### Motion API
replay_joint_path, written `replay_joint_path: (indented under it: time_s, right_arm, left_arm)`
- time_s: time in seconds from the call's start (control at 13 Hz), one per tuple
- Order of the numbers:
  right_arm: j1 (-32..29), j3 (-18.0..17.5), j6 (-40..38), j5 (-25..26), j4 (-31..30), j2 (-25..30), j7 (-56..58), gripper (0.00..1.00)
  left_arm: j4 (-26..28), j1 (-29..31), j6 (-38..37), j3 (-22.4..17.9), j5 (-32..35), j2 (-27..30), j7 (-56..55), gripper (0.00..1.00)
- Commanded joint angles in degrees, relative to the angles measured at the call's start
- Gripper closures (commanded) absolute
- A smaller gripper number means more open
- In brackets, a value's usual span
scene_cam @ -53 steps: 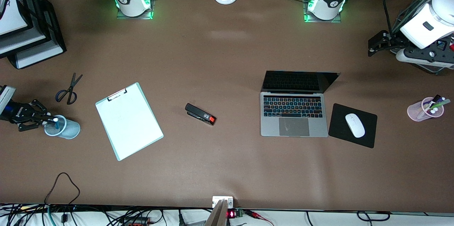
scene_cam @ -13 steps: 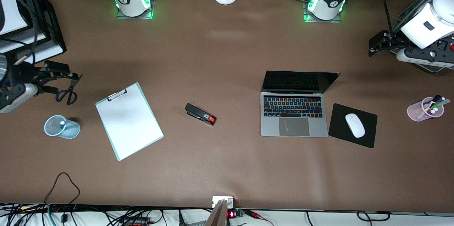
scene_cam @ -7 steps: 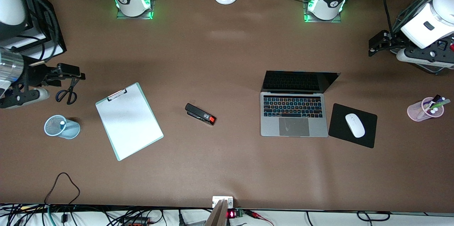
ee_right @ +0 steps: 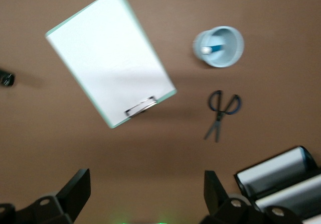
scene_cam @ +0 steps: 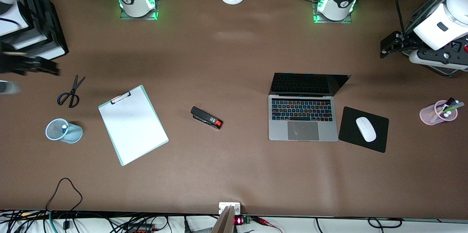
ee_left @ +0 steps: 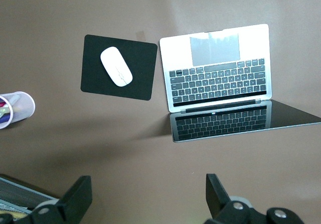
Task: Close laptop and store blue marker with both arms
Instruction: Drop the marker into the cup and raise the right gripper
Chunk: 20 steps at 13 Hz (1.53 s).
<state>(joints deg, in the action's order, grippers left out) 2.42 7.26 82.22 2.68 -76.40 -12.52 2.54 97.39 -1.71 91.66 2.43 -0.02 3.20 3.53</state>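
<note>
**A:** While the laptop (scene_cam: 302,116) sits with its lid up on the table (scene_cam: 234,174), which pincer is placed to shut it?

**B:** The left pincer (ee_left: 145,204). It hangs high over bare table toward the left arm's end, prongs spread wide and empty, with the lid's top edge below and just ahead of it. I judge that a sensible spot: from there it could come down on the lid and press it flat.

**A:** And the blue marker (ee_right: 214,48)?

**B:** It stands in the pale-blue mesh cup (scene_cam: 64,131), white end up, well apart from the right pincer (ee_right: 145,201), which is high near the black paper trays (scene_cam: 36,35). That pincer is also wide open, gripping nothing. The cup keeps the marker upright and contained, so the storing looks done to me.

**A:** What lies around them?

**B:** Below the right pincer, scissors (scene_cam: 71,92) and a clipboard (scene_cam: 132,125); a stapler (scene_cam: 206,117) mid-table. Beside the laptop, a white mouse (scene_cam: 366,129) on its black pad (scene_cam: 363,129), then a pink cup of pens (scene_cam: 438,112).
</note>
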Motion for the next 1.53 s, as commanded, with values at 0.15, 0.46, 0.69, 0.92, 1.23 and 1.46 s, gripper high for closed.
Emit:
replay_joint_path:
  time_s: [0.15, 0.46, 0.69, 0.92, 1.23, 1.46]
  right_arm:
    - [0.22, 1.97, -1.01, -0.39, -2.25, 3.28, -0.35, 0.00]
    - [0.31, 1.80, 3.56, -1.36, -9.65, 8.12, -0.43, 0.00]
    - [0.48, 1.71, 3.91, -1.27, -11.83, 10.84, -0.34, 0.00]
    - [0.57, 1.71, 4.17, -1.27, -12.11, 11.38, -0.35, 0.00]
    - [1.27, 1.62, 4.44, -0.66, -11.68, 11.20, -0.35, 0.00]
    - [1.27, 1.80, 4.44, -0.92, -11.41, 10.85, -0.43, 0.00]
  left_arm:
    - [-1.06, 0.22, -1.14, 0.03, 1.08, -0.03, 1.13, 0.00]
    - [-1.06, 0.22, -1.22, 0.03, 1.08, -0.03, 1.13, 0.00]
    - [-1.06, 0.22, -1.14, 0.03, 1.08, -0.03, 1.13, 0.00]
    - [-1.06, 0.22, -1.22, 0.03, 1.08, -0.03, 1.13, 0.00]
    - [-1.06, 0.22, -1.31, 0.03, 1.08, -0.03, 1.13, 0.00]
    - [-1.06, 0.22, -1.49, 0.03, 1.08, -0.03, 1.22, 0.00]
